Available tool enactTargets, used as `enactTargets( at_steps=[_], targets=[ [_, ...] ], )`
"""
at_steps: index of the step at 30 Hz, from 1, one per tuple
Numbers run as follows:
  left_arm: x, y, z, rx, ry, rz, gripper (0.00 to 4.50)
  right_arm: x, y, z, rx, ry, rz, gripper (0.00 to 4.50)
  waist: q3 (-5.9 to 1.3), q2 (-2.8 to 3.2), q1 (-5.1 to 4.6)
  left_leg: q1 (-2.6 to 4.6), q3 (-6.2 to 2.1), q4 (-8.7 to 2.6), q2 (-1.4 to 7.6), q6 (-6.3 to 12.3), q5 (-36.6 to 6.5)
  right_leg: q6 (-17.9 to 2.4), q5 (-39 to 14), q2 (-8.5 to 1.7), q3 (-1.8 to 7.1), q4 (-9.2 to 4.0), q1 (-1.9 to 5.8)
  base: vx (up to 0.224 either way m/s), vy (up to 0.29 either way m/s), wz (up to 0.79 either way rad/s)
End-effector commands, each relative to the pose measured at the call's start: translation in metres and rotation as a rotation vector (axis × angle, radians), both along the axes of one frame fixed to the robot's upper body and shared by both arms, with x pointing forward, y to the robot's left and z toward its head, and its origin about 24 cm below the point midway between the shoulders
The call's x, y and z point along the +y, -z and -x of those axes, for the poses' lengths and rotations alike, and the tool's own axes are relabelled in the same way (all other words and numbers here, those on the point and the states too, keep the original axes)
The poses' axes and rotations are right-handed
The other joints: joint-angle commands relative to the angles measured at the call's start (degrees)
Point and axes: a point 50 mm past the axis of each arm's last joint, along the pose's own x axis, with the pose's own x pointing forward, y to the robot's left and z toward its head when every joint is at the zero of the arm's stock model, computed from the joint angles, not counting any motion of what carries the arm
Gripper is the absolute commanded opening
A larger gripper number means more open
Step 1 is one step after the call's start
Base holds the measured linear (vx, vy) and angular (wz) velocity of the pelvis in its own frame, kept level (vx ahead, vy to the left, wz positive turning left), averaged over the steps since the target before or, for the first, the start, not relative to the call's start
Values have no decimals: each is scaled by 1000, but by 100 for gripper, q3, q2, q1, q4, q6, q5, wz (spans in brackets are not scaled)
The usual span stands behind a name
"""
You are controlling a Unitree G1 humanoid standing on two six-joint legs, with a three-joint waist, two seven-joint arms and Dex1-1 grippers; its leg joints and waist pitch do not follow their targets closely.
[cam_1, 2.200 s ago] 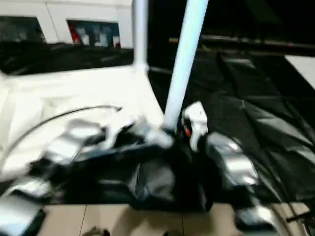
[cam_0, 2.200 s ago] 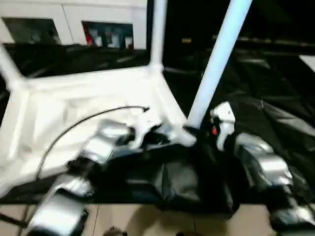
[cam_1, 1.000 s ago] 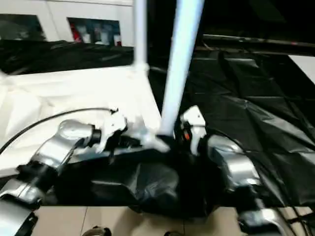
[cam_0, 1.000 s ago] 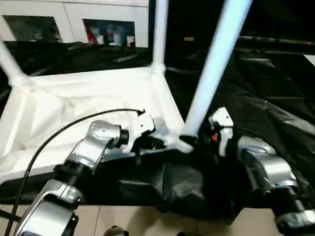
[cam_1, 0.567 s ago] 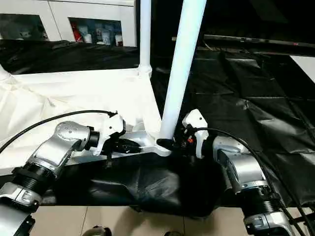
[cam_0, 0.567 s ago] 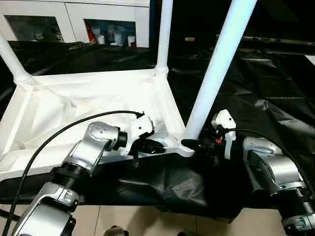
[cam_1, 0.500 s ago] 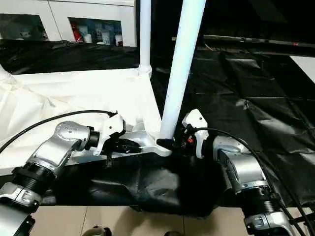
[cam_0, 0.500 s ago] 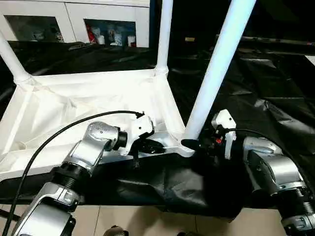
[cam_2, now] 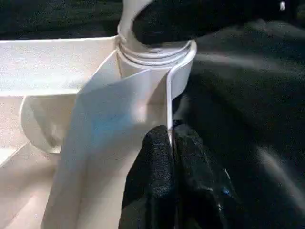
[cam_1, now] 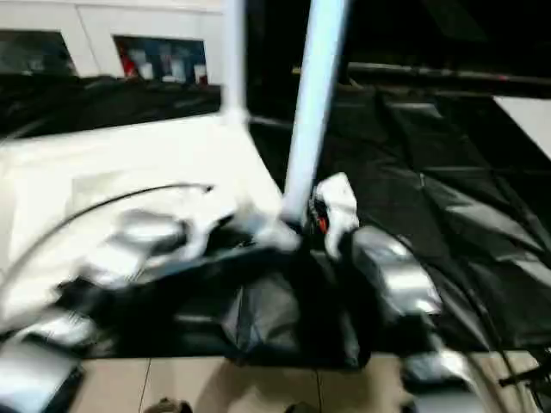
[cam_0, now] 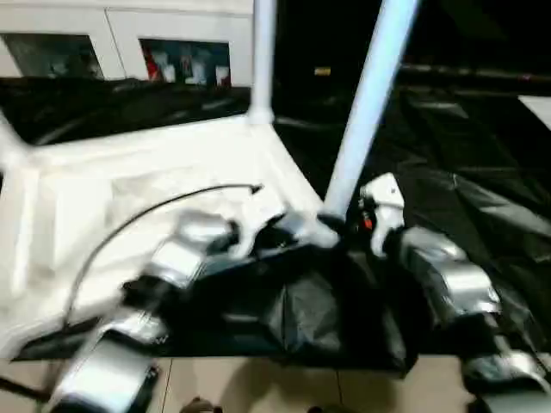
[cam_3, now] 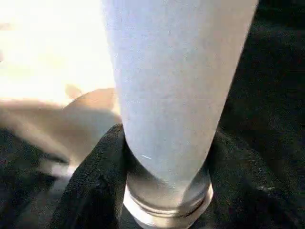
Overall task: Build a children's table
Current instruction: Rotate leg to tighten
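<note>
Both grippers work at the tabletop (cam_0: 129, 172) near corner – left gripper (cam_2: 170, 138) pinches its thin rim, right gripper (cam_3: 164, 157) clasps the leg (cam_0: 366, 103) just above the socket – and together they move the table quickly by its rim and leg.

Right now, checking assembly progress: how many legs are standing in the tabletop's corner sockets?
3 can be seen: near leg at the tabletop's near corner, between the right gripper's fingers; far leg at the corner behind it; left leg at the picture's edge. A fourth may be hidden.
</note>
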Motion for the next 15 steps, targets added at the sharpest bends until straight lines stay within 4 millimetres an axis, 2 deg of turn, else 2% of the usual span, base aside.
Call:
enactTargets(
  at_steps=[1,3,4,5,7,8,15],
  targets=[
    [-4,4,-6,0,-131,0,0,-3,36,9,175,130,30,204,-335,-16,6,71,-52,-386,41,-134,-1635,-898,-1916,-242,122,-519,204,0,0,0],
    [-15,3,-7,-10,-143,-1,0,12,34,4,166,152,6,204,-344,16,0,70,-52,-387,40,-128,-1664,-936,-1648,-224,123,-502,200,0,0,0],
    [-21,3,-7,-19,-142,-3,0,20,32,2,155,155,-1,204,-353,3,1,66,-49,-382,27,-117,-1644,-938,-1541,-216,119,-499,215,0,0,0],
    [-28,2,-7,-23,-131,-2,0,27,30,0,145,156,-2,204,-355,14,7,66,-42,-376,26,-102,-1615,-965,-1422,-223,121,-501,209,0,0,0],
    [-35,0,-6,-32,-107,5,0,33,29,-2,134,165,-4,204,-353,14,13,65,-44,-382,20,-80,-1648,-921,-1483,-225,115,-513,217,0,0,0],
    [-37,0,-6,-31,-97,7,0,33,28,-3,131,166,1,259,-356,12,18,57,-50,-383,25,-61,-1634,-924,-1425,-228,114,-504,229,0,0,0],
    [-29,1,-4,-31,-29,18,0,24,19,-7,79,143,-31,316,-345,13,37,51,-51,-399,36,-4,-1703,-957,-1366,-229,110,-499,233,0,0,0]
  ],
)
